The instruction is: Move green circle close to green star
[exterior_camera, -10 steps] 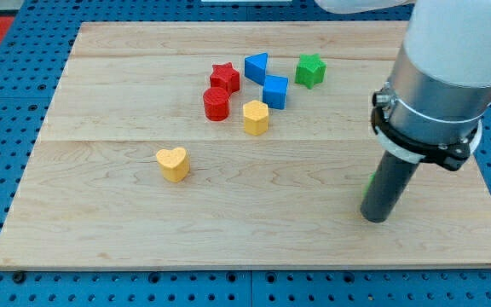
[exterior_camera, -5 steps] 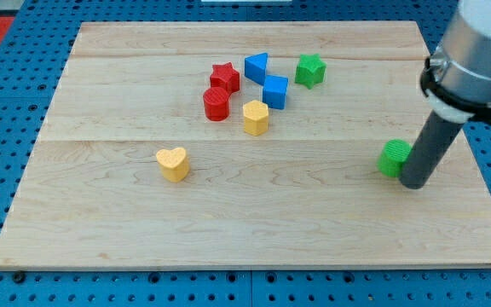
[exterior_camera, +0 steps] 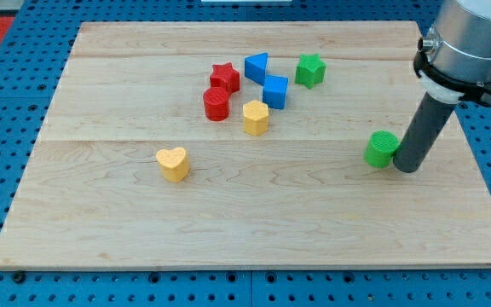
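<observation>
The green circle [exterior_camera: 382,148] sits on the wooden board [exterior_camera: 143,222] at the view's right. My tip [exterior_camera: 407,166] touches its right side, just below and to the right of it. The green star [exterior_camera: 310,70] lies near the view's top, well up and to the left of the circle. The dark rod rises from the tip to the arm's grey body at the top right.
A cluster lies left of the green star: a blue triangle [exterior_camera: 257,66], a blue cube [exterior_camera: 274,90], a red star [exterior_camera: 224,77], a red cylinder [exterior_camera: 216,104] and a yellow block [exterior_camera: 256,117]. A yellow heart [exterior_camera: 173,163] lies alone at the left.
My tip swung from below the green circle to its right side and pushed it up and to the left. The other blocks have not moved.
</observation>
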